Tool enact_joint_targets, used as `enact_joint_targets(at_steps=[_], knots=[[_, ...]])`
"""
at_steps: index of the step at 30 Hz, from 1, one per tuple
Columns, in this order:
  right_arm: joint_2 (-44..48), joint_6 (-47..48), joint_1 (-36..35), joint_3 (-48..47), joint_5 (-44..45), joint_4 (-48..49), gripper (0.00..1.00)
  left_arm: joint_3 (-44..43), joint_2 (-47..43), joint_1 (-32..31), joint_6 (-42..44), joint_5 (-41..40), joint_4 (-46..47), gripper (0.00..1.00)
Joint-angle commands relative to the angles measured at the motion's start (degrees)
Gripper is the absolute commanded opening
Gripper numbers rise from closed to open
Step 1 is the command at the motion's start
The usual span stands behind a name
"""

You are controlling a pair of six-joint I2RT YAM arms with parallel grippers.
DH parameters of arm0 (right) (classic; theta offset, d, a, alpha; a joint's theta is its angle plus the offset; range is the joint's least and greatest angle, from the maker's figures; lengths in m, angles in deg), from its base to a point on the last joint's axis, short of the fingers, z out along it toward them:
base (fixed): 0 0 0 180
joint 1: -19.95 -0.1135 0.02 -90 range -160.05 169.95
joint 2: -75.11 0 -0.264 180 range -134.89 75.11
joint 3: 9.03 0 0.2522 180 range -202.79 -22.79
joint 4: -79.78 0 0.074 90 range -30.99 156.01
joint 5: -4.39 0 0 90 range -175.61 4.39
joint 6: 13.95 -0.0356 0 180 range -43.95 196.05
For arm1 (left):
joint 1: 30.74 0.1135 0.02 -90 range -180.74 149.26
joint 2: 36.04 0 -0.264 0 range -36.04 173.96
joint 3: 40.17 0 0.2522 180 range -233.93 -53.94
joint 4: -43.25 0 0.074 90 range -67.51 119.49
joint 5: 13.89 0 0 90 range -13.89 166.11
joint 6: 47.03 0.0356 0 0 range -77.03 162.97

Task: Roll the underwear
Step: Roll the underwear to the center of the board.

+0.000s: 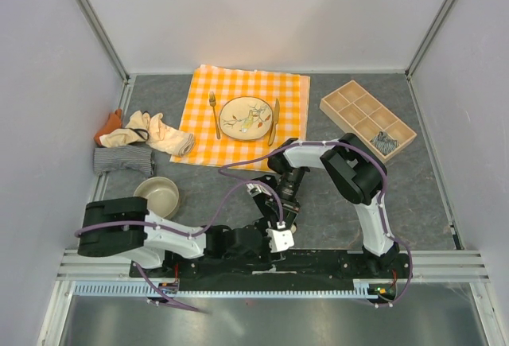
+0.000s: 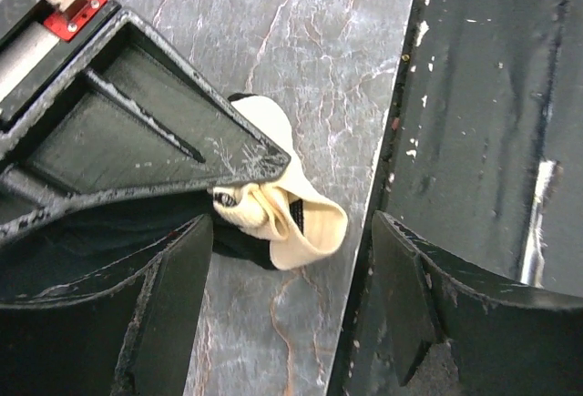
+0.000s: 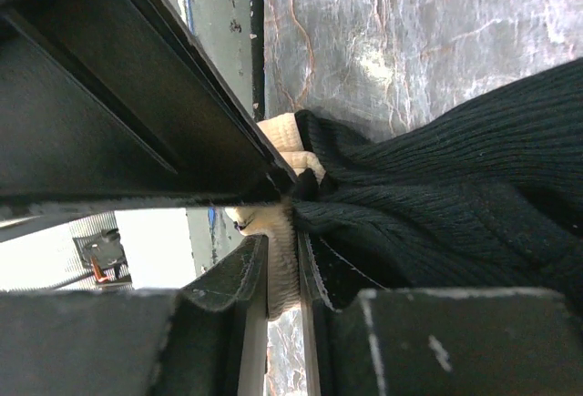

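Note:
The black underwear (image 3: 437, 205) with a cream band (image 3: 284, 264) lies bunched on the grey marble table near the front edge. My right gripper (image 3: 287, 232) is shut on the cream band, which shows squeezed between its two fingers. In the left wrist view the band (image 2: 305, 228) loops out from under a right gripper finger (image 2: 137, 123). My left gripper (image 2: 291, 305) is open, its fingers on either side of bare table just short of the band. In the top view both grippers meet at the front middle: right (image 1: 280, 212), left (image 1: 274, 239).
A pile of underwear sits at the left: orange (image 1: 107, 126), cream (image 1: 159, 133), striped grey (image 1: 123, 159). A beige bowl (image 1: 157, 195) stands near the left arm. The checked tablecloth (image 1: 294, 91) holds a plate, fork and knife. A wooden compartment tray (image 1: 350, 95) holds a striped roll (image 1: 384, 142).

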Motion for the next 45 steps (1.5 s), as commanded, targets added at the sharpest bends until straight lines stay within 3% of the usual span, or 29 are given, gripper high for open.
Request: enact_joint_targets(at_steps=[1, 5, 6, 7, 12, 13, 16, 23, 31, 35, 41, 44, 45], knots=[[-1.6, 2.3, 0.0, 0.1, 3.9, 3.6, 0.24, -4.7, 4.2, -0.3, 4.5, -4.6, 3.3, 0.77], [-1.6, 2.3, 0.0, 0.1, 3.8, 3.5, 0.24, -6.7, 7.3, -0.3, 4.7, -5.9, 3.0, 0.7], [-1.5, 2.3, 0.0, 0.1, 3.8, 3.6, 0.24, -7.6, 8.1, -0.2, 4.7, -5.9, 1.9, 0.63], [-1.5, 2.3, 0.0, 0.2, 3.8, 3.5, 0.24, -8.2, 8.6, -0.2, 4.3, -5.8, 1.1, 0.46], [-1.2, 2.7, 0.1, 0.2, 3.6, 3.3, 0.26, -9.9, 9.9, 1.0, -0.2, -3.7, -3.5, 0.14], [-0.9, 3.3, 0.1, 0.1, 3.5, 2.9, 0.28, -9.9, 9.8, 1.3, -1.1, -3.2, -4.8, 0.02], [0.1, 4.4, 0.4, -0.1, 3.0, 1.8, 0.34, -9.2, 8.7, 3.1, -4.5, 0.6, -5.6, 0.02], [7.3, 6.2, 4.4, -0.6, 1.7, 1.1, 0.57, -5.7, 6.5, 11.9, -14.4, 19.5, -3.8, 0.02], [16.2, 7.4, 12.4, 0.1, 1.6, 1.9, 0.59, -2.7, 7.3, 19.4, -24.6, 31.2, -0.9, 0.02], [21.6, 8.7, 13.8, 2.7, 1.6, 4.0, 0.56, -0.4, 8.9, 26.8, -31.6, 38.8, 2.6, 0.02], [37.9, 17.2, 10.2, 17.4, -0.6, 14.9, 0.57, -1.9, 17.4, 36.9, -45.6, 48.0, 2.9, 0.02], [46.0, 15.5, 2.8, 25.7, 5.1, 26.6, 0.63, -3.4, 23.4, 39.6, -48.9, 51.8, 4.4, 0.02], [49.0, 14.2, 0.8, 29.4, 11.2, 33.8, 0.64, -3.7, 24.5, 39.8, -49.5, 52.3, 4.9, 0.02]])
